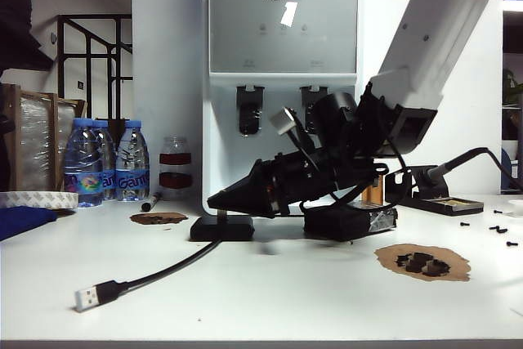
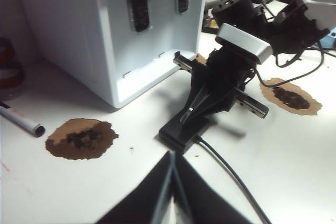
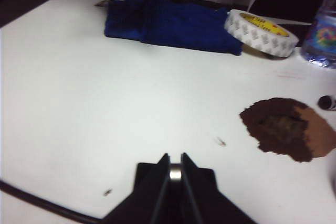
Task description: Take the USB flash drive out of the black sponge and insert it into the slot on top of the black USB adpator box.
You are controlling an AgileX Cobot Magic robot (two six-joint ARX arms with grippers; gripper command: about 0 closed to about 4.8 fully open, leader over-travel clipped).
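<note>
My right gripper (image 1: 215,199) reaches in from the right and hangs just above the black USB adpator box (image 1: 222,228). It is shut on the USB flash drive (image 3: 175,172), a small silver piece between its fingers. In the left wrist view the silver drive (image 2: 189,112) points down at the box (image 2: 179,135); I cannot make out the slot. The black sponge (image 1: 347,223), with clear tape on one end, lies behind the right arm. The box's cable (image 1: 159,275) ends in a silver plug (image 1: 85,297). My left gripper (image 2: 172,155) is shut and empty, well away from the box.
A white water dispenser (image 1: 282,79) stands right behind the box. Brown patches (image 1: 422,262) (image 2: 80,138) with black scraps lie on the table. Water bottles (image 1: 106,161), a tape roll (image 3: 261,32), a blue cloth (image 3: 168,22), a marker (image 2: 21,120) and a soldering stand (image 1: 445,201) sit around.
</note>
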